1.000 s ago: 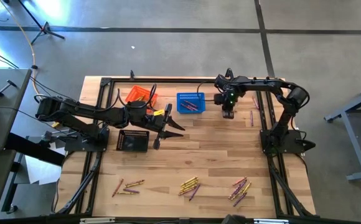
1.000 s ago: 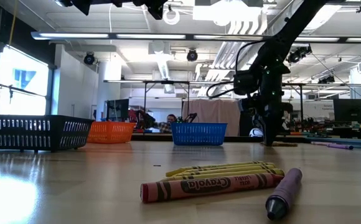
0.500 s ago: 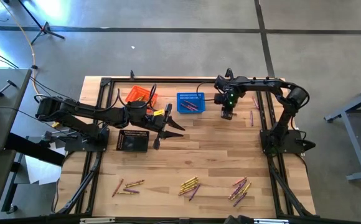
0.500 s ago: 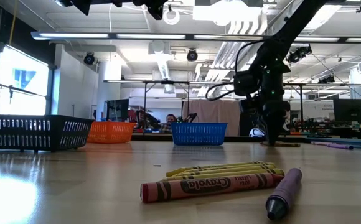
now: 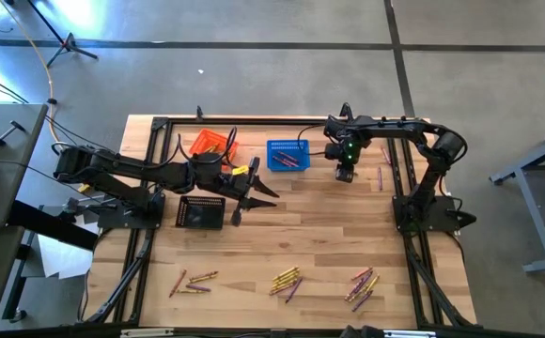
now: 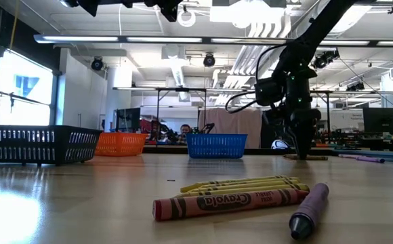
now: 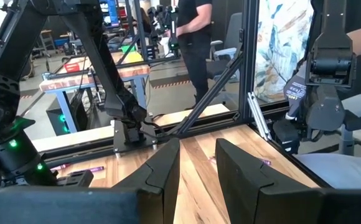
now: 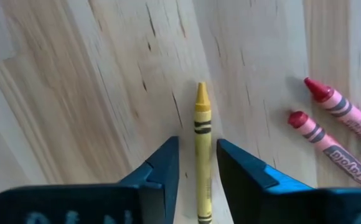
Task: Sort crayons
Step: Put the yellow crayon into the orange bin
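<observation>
The desk (image 5: 329,235) carries the same spread as a second ago, with nothing on it shifted; the one change is at the right pincer (image 5: 345,174), which has drawn slightly sideways and parted its fingers, so that a yellow crayon (image 8: 201,149) now lies on the wood between the spread tips, straddled but not pinched. My reading is that a pick is being set up, not finished. The left pincer (image 5: 245,194) hangs near the black basket (image 5: 202,212), fingers a little apart, holding nothing. The orange basket (image 5: 212,144) and blue basket (image 5: 288,155) sit at the back, the blue one just beside the working arm. Two red crayons (image 8: 330,134) lie close to the yellow one and could be nudged. Most crayons (image 5: 287,281) wait unsorted in clusters along the front edge.
</observation>
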You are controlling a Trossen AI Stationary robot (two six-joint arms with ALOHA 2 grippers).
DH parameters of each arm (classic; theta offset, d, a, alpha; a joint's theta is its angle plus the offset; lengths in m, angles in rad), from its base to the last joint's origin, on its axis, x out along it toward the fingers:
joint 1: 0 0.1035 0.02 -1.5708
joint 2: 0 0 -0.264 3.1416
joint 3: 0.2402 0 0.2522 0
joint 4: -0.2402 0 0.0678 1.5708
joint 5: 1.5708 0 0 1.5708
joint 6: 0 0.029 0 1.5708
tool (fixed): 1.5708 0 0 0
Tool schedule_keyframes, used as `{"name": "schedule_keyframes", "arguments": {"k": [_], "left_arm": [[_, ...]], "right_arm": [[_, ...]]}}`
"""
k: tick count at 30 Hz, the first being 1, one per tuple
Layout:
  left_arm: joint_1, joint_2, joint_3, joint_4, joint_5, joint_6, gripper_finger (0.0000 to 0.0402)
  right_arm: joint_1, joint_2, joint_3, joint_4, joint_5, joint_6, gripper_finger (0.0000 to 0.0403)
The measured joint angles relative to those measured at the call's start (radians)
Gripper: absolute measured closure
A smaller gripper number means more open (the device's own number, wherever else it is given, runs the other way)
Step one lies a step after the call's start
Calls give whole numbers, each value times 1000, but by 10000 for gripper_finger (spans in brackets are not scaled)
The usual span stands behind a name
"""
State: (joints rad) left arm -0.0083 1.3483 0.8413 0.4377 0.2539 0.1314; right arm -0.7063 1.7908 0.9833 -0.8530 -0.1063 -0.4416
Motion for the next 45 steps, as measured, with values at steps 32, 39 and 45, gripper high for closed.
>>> {"name": "schedule_keyframes", "arguments": {"k": [32, 39, 45], "left_arm": [[-17, 112, 1, -113, -264, -121, 310], [-17, 270, 0, 117, -304, -82, 310], [-17, 362, 0, 365, -311, -69, 310]], "right_arm": [[34, -208, -8, -16, -121, 99, 395], [149, -363, -6, 70, -168, 179, 395], [295, -502, -5, 196, -170, 224, 394]]}}
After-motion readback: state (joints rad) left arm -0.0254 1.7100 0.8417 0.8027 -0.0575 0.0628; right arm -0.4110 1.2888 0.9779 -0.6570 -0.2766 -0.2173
